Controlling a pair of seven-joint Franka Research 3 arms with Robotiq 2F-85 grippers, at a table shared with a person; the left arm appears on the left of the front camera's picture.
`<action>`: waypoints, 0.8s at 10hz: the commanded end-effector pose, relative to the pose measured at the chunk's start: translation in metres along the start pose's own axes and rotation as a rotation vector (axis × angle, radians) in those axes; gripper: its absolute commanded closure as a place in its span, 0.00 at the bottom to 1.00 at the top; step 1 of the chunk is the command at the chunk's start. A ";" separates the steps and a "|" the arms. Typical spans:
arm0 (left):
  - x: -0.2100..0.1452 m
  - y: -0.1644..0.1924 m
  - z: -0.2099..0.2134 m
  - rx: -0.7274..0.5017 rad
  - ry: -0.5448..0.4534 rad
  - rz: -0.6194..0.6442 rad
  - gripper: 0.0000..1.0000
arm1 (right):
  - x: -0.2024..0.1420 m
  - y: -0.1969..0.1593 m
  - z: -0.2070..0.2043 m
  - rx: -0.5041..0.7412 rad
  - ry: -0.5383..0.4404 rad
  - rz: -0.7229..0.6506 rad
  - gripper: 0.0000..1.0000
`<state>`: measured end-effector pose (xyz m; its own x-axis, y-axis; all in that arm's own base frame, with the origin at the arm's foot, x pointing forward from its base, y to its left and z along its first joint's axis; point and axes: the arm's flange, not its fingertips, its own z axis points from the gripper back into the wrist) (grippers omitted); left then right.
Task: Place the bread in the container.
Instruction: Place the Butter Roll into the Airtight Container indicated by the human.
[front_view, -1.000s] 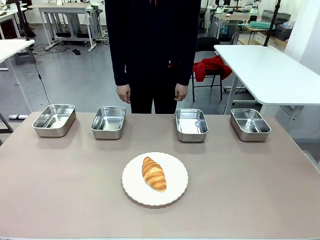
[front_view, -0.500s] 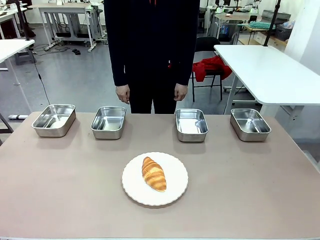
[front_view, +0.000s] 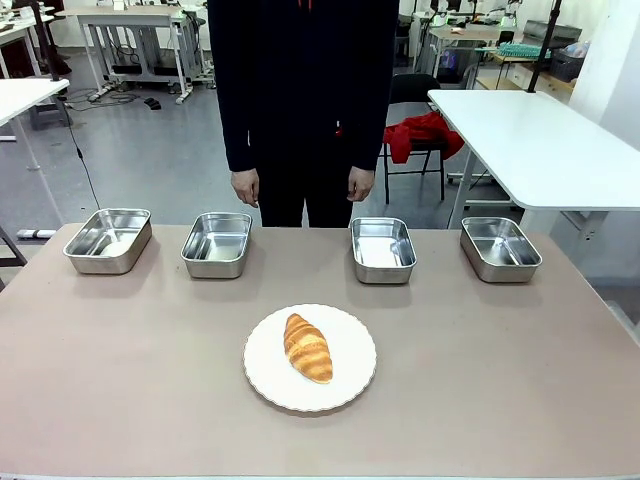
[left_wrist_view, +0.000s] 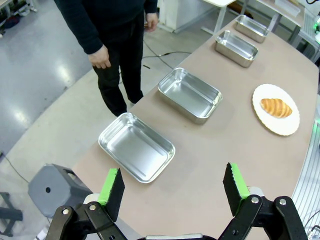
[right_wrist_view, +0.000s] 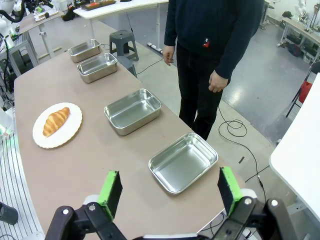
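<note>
I have left end effector (left_wrist_view: 174, 186) and right end effector (right_wrist_view: 170, 189) open, empty, because the bread (front_view: 308, 347) lies ungrasped on its central plate (front_view: 262, 368)

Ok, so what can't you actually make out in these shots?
1. Front view: the person above the chest, cut off by the top edge.
2. Every view: the bread underside, hidden against the plate.
3. Left wrist view: the farthest tray, too small to check its floor.
</note>
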<state>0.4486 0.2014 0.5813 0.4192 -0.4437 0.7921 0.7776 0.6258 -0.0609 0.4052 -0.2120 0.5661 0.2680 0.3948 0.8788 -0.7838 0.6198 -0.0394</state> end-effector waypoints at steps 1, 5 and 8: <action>0.000 0.000 0.001 -0.009 -0.016 -0.015 0.00 | 0.003 0.001 0.001 0.002 0.004 0.009 0.00; 0.000 0.000 0.001 -0.009 -0.016 -0.015 0.00 | 0.003 0.001 0.001 0.002 0.004 0.009 0.00; 0.000 0.000 0.001 -0.009 -0.016 -0.015 0.00 | 0.003 0.001 0.001 0.002 0.004 0.009 0.00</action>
<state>0.4486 0.2014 0.5813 0.4192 -0.4437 0.7921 0.7776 0.6258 -0.0609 0.4052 -0.2120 0.5661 0.2680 0.3948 0.8788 -0.7838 0.6198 -0.0394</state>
